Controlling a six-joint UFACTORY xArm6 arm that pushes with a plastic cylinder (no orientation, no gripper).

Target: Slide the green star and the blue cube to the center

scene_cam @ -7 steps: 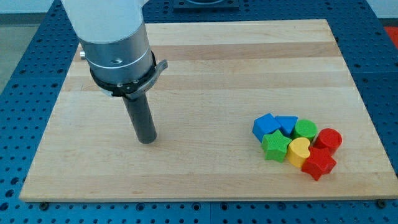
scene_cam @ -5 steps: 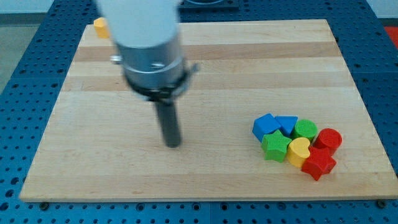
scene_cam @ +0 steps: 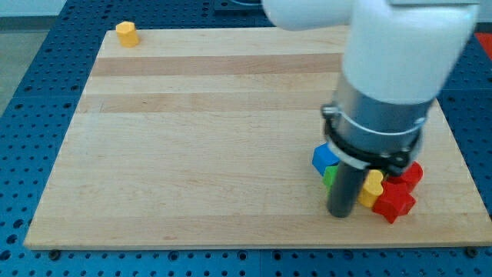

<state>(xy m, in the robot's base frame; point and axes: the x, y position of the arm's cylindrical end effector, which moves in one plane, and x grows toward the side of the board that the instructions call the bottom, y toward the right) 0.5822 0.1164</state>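
My tip [scene_cam: 340, 213] rests on the wooden board [scene_cam: 192, 138] at the lower right, right in front of the block cluster. The rod covers most of the green star [scene_cam: 330, 178]; only a sliver shows at the rod's left edge. The blue cube [scene_cam: 324, 158] peeks out to the left of the rod, just above the star. A yellow block [scene_cam: 373, 187], a red star [scene_cam: 395, 201] and a red block [scene_cam: 413, 174] show to the right of the rod. The arm hides the rest of the cluster.
A small yellow block [scene_cam: 126, 33] sits at the board's top left corner. The cluster lies near the board's right and bottom edges.
The arm has moved from the board's left-centre to the lower right. The tip now stands at the cluster's front, hiding the green star. The blocks look unmoved.
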